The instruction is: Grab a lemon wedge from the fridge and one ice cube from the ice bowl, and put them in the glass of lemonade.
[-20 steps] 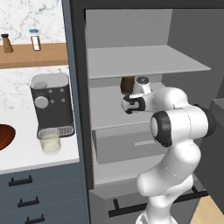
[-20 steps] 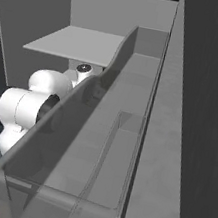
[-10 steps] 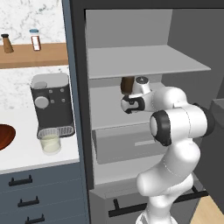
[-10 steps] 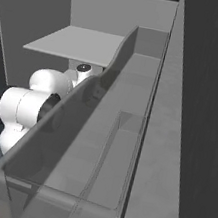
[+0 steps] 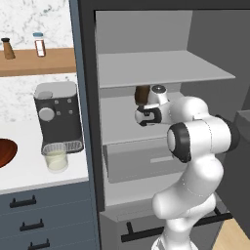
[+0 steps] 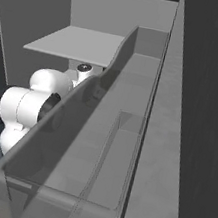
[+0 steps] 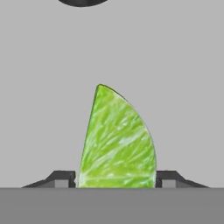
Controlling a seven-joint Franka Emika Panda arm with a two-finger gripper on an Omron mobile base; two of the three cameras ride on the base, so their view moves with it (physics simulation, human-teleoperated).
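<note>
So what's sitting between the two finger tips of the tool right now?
The lemon wedge stands between them in the hand view, one finger tip at each side of its base, on the pale grey fridge shelf.

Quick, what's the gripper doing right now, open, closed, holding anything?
Gripper: fingertips sit against both sides of the lemon wedge on the fridge shelf, so it looks shut on it.

marble wall [image 5: 29,19], wooden shelf [image 5: 36,62], blue drawers [image 5: 44,219].

Coffee machine [image 5: 57,114] on counter [image 5: 29,173], two shakers [image 5: 40,44] on wooden shelf [image 5: 36,62]
</note>
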